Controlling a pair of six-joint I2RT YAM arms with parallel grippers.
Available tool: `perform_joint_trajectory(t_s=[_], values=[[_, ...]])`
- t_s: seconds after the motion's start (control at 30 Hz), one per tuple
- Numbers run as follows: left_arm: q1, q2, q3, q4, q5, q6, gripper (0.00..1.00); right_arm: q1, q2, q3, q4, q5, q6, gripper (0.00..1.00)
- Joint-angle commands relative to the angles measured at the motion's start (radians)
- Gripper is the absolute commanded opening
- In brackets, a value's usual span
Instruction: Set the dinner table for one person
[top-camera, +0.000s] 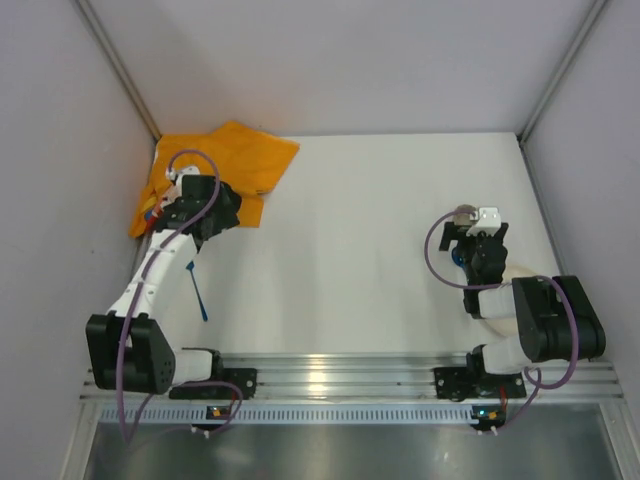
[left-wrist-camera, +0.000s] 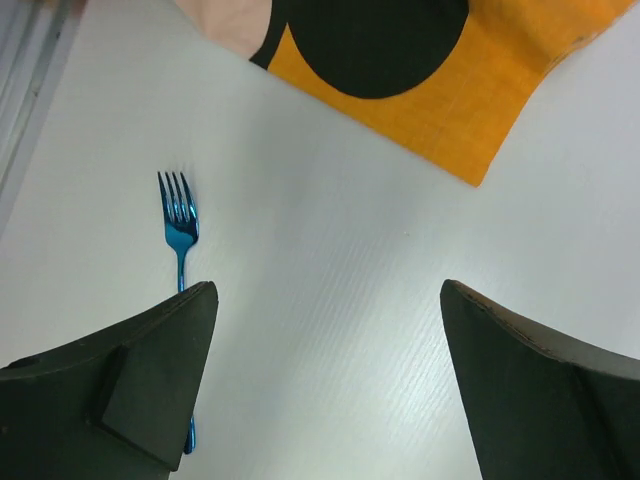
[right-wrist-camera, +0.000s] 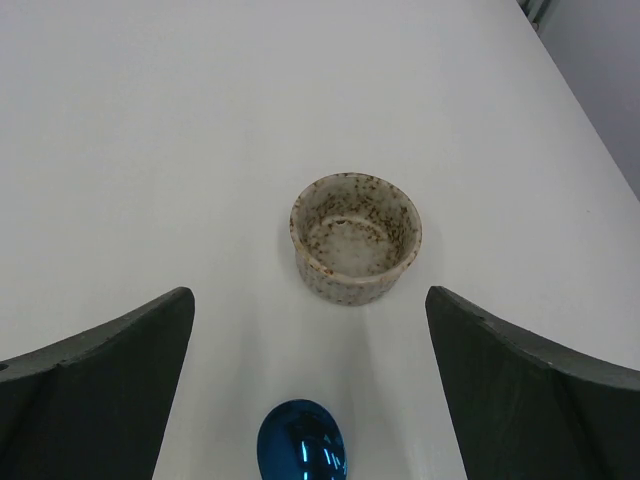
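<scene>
Blue metallic fork (left-wrist-camera: 180, 225) on white rectangular tabletop (left-wrist-camera: 330, 200), beside spread left gripper (left-wrist-camera: 328, 300); right gripper (right-wrist-camera: 308, 300) spread before speckled ceramic bowl (right-wrist-camera: 355, 238).

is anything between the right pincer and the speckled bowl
No, nothing. The blue spoon lies flat on the white table under the right pincer. The right pincer is open, and nothing visible lies in between.
</scene>
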Motion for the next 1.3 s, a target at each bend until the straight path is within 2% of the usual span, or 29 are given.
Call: perform_joint_trajectory(t_s=[0.0,0.07,0.17,0.3,0.53,0.77,0.9,1.0,1.03,1.07,1.17,1.2,1.27], values=[[0.007,0.024,0.021,-0.047,0.066,-0.004,0.99,0.000,0.002,0.035,0.050,0.000,0.013,1.00],[0.007,0.041,0.022,-0.007,0.188,0.036,0.99,0.001,0.002,0.035,0.050,0.000,0.013,1.00],[0.002,0.089,0.018,0.081,0.251,0.036,0.99,0.001,0.002,0.035,0.048,0.000,0.013,1.00],[-0.029,0.274,0.065,0.121,0.225,0.019,0.99,0.001,0.002,0.035,0.050,-0.003,0.013,1.00],[-0.098,0.543,0.254,0.108,0.164,0.044,0.95,0.000,0.002,0.035,0.048,-0.002,0.014,1.00],[-0.099,0.712,0.416,0.070,0.069,0.079,0.98,0.000,0.002,0.037,0.047,-0.003,0.013,1.00],[-0.088,0.791,0.493,0.036,0.049,0.095,0.96,-0.002,0.002,0.039,0.045,-0.003,0.014,1.00],[-0.069,0.839,0.535,0.024,0.063,0.098,0.85,0.000,0.002,0.037,0.045,-0.005,0.014,1.00],[-0.067,0.850,0.545,0.020,0.067,0.098,0.81,0.000,0.002,0.037,0.044,-0.006,0.014,1.00],[-0.064,0.861,0.551,0.013,0.075,0.096,0.72,-0.002,0.001,0.039,0.044,-0.005,0.016,1.00],[-0.058,0.904,0.571,-0.003,0.110,0.090,0.61,-0.019,0.002,0.042,0.041,-0.029,0.028,1.00],[-0.058,0.910,0.577,-0.008,0.132,0.088,0.50,-0.019,0.002,0.040,0.039,-0.028,0.028,1.00],[-0.058,0.919,0.581,-0.016,0.158,0.087,0.35,-0.004,-0.001,0.040,0.042,-0.006,0.025,1.00]])
